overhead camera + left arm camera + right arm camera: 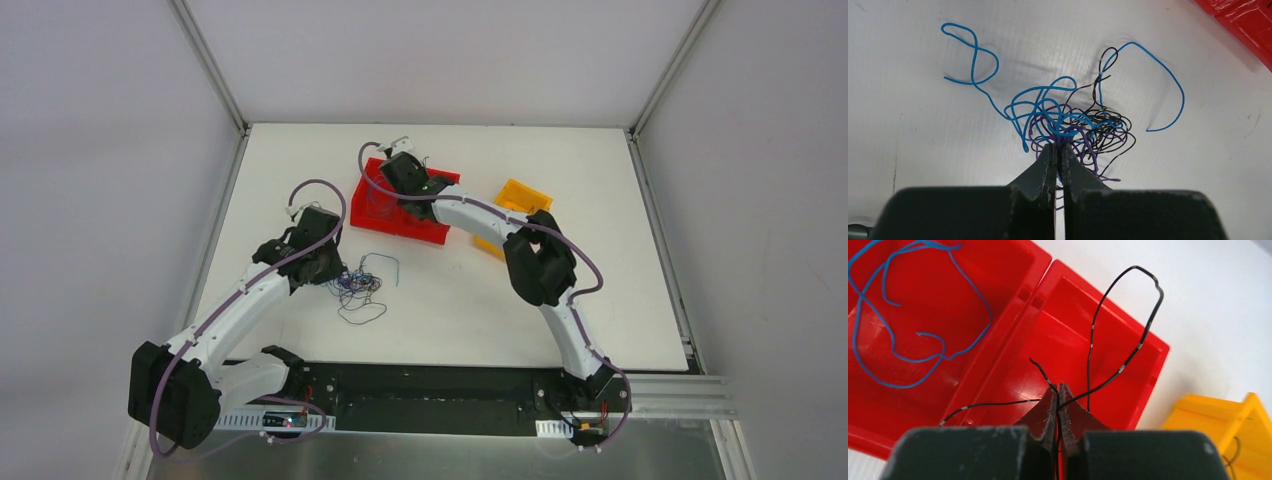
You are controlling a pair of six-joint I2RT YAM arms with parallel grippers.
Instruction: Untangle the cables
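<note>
The cables (1068, 120) form a knot of thin blue, purple and black wires on the white table, seen from above as a small bundle (358, 283). My left gripper (1058, 147) is shut on the left edge of that knot, with strands pinched between its fingers. Blue loops spread out to the left and right of it. My right gripper (1058, 387) is shut on a single black cable (1148, 325), which arches over the right compartment of the red bin (1013, 315). A loose blue cable (923, 333) lies in the bin's left compartment.
The red bin (420, 228) stands at mid-table behind the knot. A yellow bin (520, 195) sits to its right, with a dark wire (1233, 452) in it. Walls enclose the table on the left, right and far sides.
</note>
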